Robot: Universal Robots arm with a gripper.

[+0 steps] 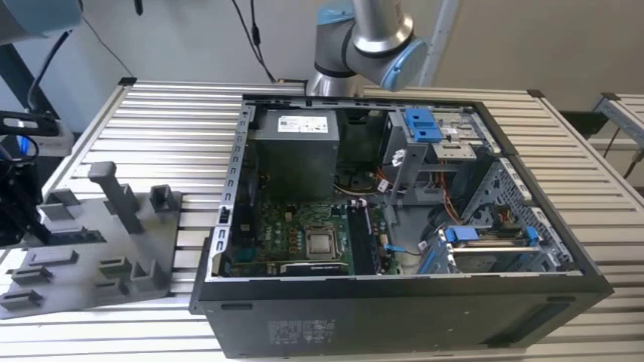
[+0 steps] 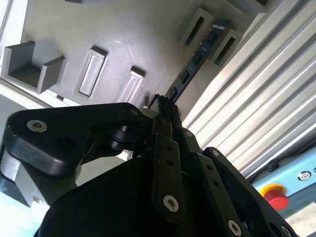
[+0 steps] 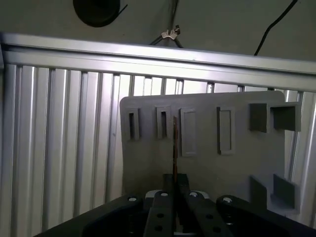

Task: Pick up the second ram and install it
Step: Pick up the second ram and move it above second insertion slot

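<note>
Grey plastic tray [image 1: 90, 253] at the exterior view's left, flat on ribbed metal tabletop [image 1: 151, 121], dotted with upright posts and slotted blocks. Claw [image 2: 162, 104] low over that tray in the second wrist view, jaws drawn narrow, by the look clenched on the near end of the memory stick [image 2: 196, 55]. Stick thin, dark, standing on its long edge, chips along the flat face. Long axis straight out from the fingertips, in line with the claw, not across it. Far end between two slotted blocks [image 2: 196, 25] near the tray's edge. Cannot tell whether lifted clear of the tray or seated in its holders.

Same grip in the first wrist view: claw [image 3: 174, 178] centred on the stick [image 3: 174, 143], seen edge-on as a thin line running away over the tray's middle, one finger on each flat side. Whole length ahead of the claw, none behind.

Further to the exterior view's right, well apart from the tray: open black computer case [image 1: 403, 320] lying on its side, green motherboard [image 1: 297, 241] exposed inside, long black slots [image 1: 360, 237] just beside the processor. Arm base [image 1: 357, 38] behind the case. Only one arm on the job.
</note>
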